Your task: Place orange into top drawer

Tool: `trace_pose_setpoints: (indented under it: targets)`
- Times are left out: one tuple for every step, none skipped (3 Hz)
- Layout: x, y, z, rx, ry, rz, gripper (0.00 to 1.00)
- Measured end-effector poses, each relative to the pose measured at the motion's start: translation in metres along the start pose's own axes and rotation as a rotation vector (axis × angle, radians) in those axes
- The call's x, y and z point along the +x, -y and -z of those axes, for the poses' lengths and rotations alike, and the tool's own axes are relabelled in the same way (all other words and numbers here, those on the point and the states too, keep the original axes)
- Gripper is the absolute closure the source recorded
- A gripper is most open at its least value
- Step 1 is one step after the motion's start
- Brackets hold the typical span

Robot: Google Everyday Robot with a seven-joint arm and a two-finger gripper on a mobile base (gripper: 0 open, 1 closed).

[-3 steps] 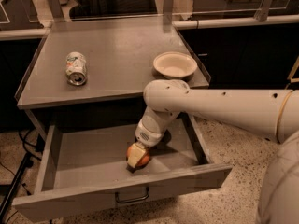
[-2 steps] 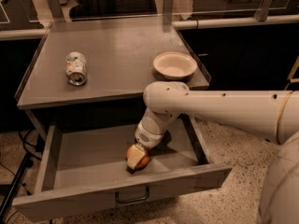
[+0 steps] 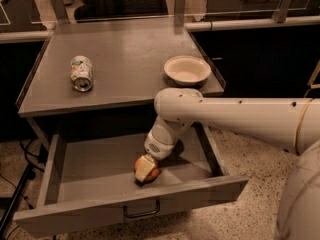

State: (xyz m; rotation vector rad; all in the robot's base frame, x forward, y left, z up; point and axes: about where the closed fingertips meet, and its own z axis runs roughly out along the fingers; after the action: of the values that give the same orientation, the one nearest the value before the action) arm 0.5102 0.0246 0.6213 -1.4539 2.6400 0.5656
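At the lower left edge we see dark cables (image 3: 22, 151) on the speckled floor (image 3: 255, 151), partly hidden behind the furniture and hard to follow.

In the upper left of the flat grey tabletop (image 3: 125, 49) a silver-green soda can (image 3: 81, 73) lies on its side with its open end towards us. Its label is too blurred to read.

Below the tabletop the wide, shallow grey metal top drawer (image 3: 90, 169) is pulled out towards the bottom of the frame. Its flat front panel carries a dark curved pull handle (image 3: 142, 211) near the lower middle. The back of the drawer is lost in shadow under the tabletop.

Just right of the drawer's centre, near the front panel, the round orange fruit (image 3: 151, 175) is inside the drawer, low against its floor. Only its lower, left and right parts show, because the pale tip of the gripper (image 3: 145, 168) covers the top. The gripper is touching the orange, but we cannot tell whether it is clasping it or has let go.

To the upper right a shallow cream bowl (image 3: 187, 70) sits upright near the right edge of the tabletop.

The thick cream-white robot arm (image 3: 240, 116) comes in from the right, bends at a rounded joint over the drawer's right side and hides part of its right wall. At the lower right corner the robot's body (image 3: 300, 199) is cut off by the frame.
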Motion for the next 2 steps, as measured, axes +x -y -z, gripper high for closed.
trace_pose_setpoints:
  targets:
    - [0.0000,0.0000,0.0000,0.000,0.000,0.000,0.58]
    - [0.0000,0.0000,0.0000,0.000,0.000,0.000,0.34]
